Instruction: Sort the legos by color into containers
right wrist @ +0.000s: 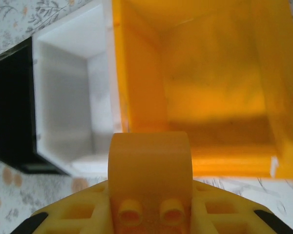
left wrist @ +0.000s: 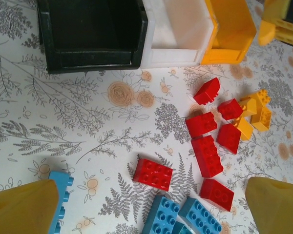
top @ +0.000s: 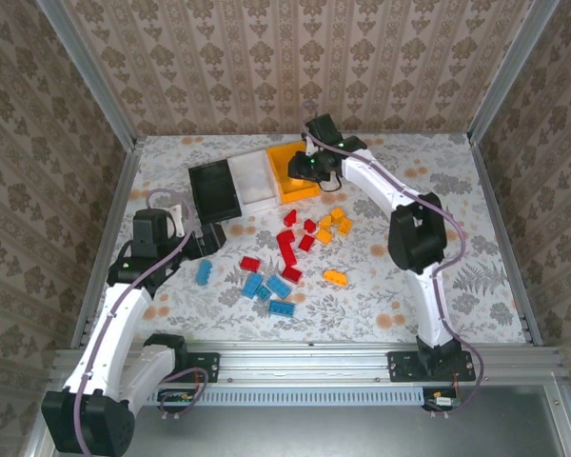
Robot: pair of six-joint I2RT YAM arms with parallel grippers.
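The containers stand in a row at the back: black bin [top: 214, 190], white bin [top: 252, 179], orange-yellow bin [top: 284, 152]. My right gripper [top: 309, 168] hangs over the near left part of the orange-yellow bin [right wrist: 210, 73], shut on an orange-yellow lego [right wrist: 149, 165] whose two hollow studs face the camera. Loose legos lie on the table: red ones [top: 287, 243], light blue ones [top: 266, 286], orange-yellow ones [top: 335, 224]. My left gripper [top: 209, 238] is open above the table, its fingers [left wrist: 24, 207] high up, to the left of the red bricks [left wrist: 153, 174] and the blue group.
One blue brick [top: 204, 272] lies apart at the left, by the left finger [left wrist: 58, 204]. A single orange-yellow brick [top: 335, 277] lies to the right of the blue group. The floral table [top: 476, 248] is walled in on three sides, with bare room at the right.
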